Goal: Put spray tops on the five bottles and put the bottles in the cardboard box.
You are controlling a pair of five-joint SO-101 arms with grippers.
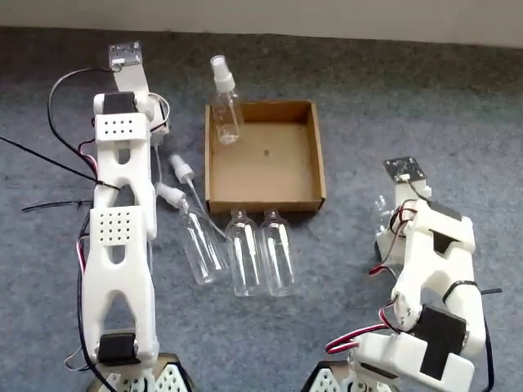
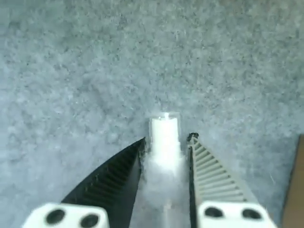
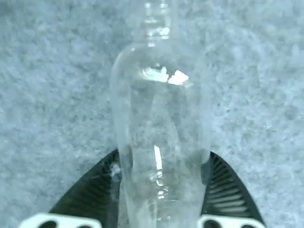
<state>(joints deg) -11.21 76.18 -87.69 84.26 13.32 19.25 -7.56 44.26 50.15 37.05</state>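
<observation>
My left gripper [image 2: 166, 141] is part open around a white spray top [image 2: 164, 133] over the carpet, left of the cardboard box [image 1: 315, 155]. My right gripper [image 3: 159, 164] is part open around a clear, uncapped bottle [image 3: 159, 109], right of the box [image 1: 382, 214]. One bottle with a spray top [image 1: 225, 110] is at the box's far left corner. Three clear bottles lie in front of the box: the left one [image 1: 202, 245] has a white top at its neck, while the middle one [image 1: 243, 251] and the right one [image 1: 277, 250] are bare. A loose spray top [image 1: 182, 171] lies beside the box.
Grey carpet [image 1: 392, 106] covers the table. Black cables [image 1: 57, 147] trail left of the left arm [image 1: 122, 229]. The brown box edge [image 2: 295, 190] shows in the left wrist view. The right arm's body [image 1: 433, 278] stands at the front right.
</observation>
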